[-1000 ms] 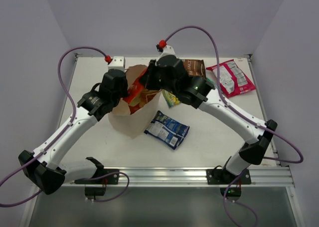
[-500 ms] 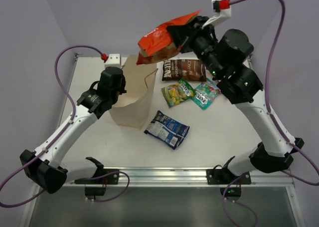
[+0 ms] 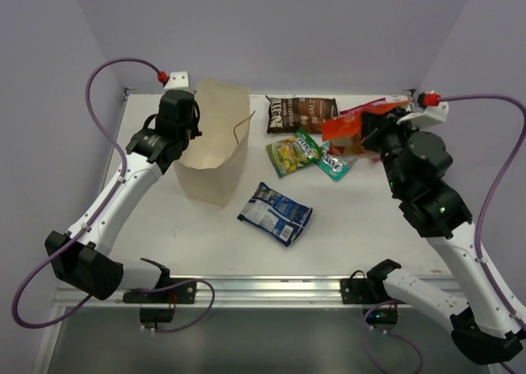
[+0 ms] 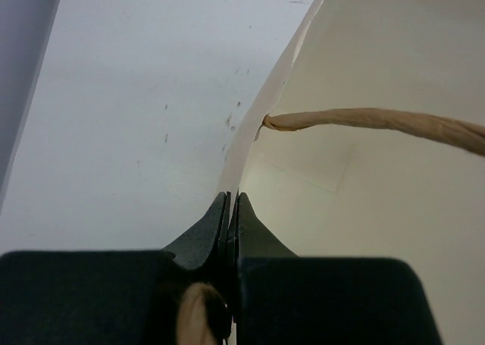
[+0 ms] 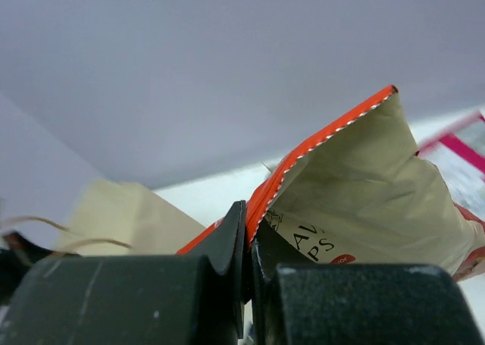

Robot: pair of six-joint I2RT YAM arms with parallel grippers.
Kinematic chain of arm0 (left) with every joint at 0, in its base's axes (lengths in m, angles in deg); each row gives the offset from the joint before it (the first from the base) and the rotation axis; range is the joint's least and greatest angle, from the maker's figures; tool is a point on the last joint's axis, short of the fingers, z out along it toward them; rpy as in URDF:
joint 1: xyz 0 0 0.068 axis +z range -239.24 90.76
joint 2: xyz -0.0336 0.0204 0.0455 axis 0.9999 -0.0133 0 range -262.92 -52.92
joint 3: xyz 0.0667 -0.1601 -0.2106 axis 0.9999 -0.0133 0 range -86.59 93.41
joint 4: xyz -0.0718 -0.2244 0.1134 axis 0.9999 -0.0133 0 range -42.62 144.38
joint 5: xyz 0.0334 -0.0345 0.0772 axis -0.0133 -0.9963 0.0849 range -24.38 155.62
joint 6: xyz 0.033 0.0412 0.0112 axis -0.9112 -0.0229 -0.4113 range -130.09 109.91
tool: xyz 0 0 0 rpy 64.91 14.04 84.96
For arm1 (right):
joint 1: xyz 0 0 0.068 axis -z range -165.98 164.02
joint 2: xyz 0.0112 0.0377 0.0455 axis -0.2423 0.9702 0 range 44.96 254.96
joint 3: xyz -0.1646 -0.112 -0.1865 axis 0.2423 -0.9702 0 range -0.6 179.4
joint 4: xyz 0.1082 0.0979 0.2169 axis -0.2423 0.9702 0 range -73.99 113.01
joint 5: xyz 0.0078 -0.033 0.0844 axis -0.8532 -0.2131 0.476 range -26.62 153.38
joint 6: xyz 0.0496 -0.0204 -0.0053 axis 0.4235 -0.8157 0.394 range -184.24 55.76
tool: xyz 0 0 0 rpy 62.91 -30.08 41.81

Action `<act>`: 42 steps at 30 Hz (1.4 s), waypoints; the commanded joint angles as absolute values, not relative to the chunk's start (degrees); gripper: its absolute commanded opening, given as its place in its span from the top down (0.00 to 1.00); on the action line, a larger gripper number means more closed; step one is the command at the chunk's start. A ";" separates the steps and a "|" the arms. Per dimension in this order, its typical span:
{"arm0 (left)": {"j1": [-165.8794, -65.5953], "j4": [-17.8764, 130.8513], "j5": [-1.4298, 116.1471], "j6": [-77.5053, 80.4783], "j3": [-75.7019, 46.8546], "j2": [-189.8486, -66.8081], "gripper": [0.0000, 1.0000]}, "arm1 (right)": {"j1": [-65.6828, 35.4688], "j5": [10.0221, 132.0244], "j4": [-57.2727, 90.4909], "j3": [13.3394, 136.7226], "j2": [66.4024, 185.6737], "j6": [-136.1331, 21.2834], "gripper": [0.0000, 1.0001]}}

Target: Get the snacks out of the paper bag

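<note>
The paper bag point(image 3: 215, 140) stands upright at the table's left, its mouth open upward. My left gripper point(image 3: 182, 121) is shut on the bag's left rim point(image 4: 250, 144), pinched just below the string handle point(image 4: 379, 120). My right gripper point(image 3: 367, 133) is shut on the edge of the orange-red packet point(image 3: 347, 127), which hangs in the air over the right side of the table. The dark brown point(image 3: 302, 113), yellow-green point(image 3: 292, 153), teal-green point(image 3: 335, 163) and blue-and-white point(image 3: 275, 213) packets lie on the table. A pink-and-white packet point(image 5: 466, 142) shows past the held packet point(image 5: 364, 186).
The right arm's forearm point(image 3: 427, 185) reaches over the table's right side and hides what is under it. A metal rail point(image 3: 271, 288) runs along the near edge. Purple walls enclose the back and sides.
My right gripper pulled the orange-red packet up out of the bag, then swung it right and down. The left gripper moved back with the rim, and the bag now stands upright.
</note>
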State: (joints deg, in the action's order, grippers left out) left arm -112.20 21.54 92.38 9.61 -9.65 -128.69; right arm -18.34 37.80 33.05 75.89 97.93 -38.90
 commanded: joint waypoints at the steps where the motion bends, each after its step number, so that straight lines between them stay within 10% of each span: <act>1: -111.04 23.88 90.93 7.57 -5.12 -130.00 1.00 | -15.26 29.99 39.02 66.83 94.45 -32.96 1.00; 22: -108.14 24.06 85.48 6.78 -1.87 -131.93 1.00 | 3.47 36.38 34.54 43.71 97.51 -15.92 0.99; 31: -105.41 22.04 80.30 8.01 6.38 -137.46 1.00 | -11.63 48.60 43.16 32.44 95.76 -1.84 0.61; 38: -103.40 19.58 76.27 9.59 17.81 -146.16 1.00 | -12.70 51.17 53.53 37.34 90.40 -5.25 0.01; 42: -99.97 19.23 72.75 11.17 21.16 -150.30 1.00 | -12.61 52.30 60.47 42.89 88.64 -10.70 0.01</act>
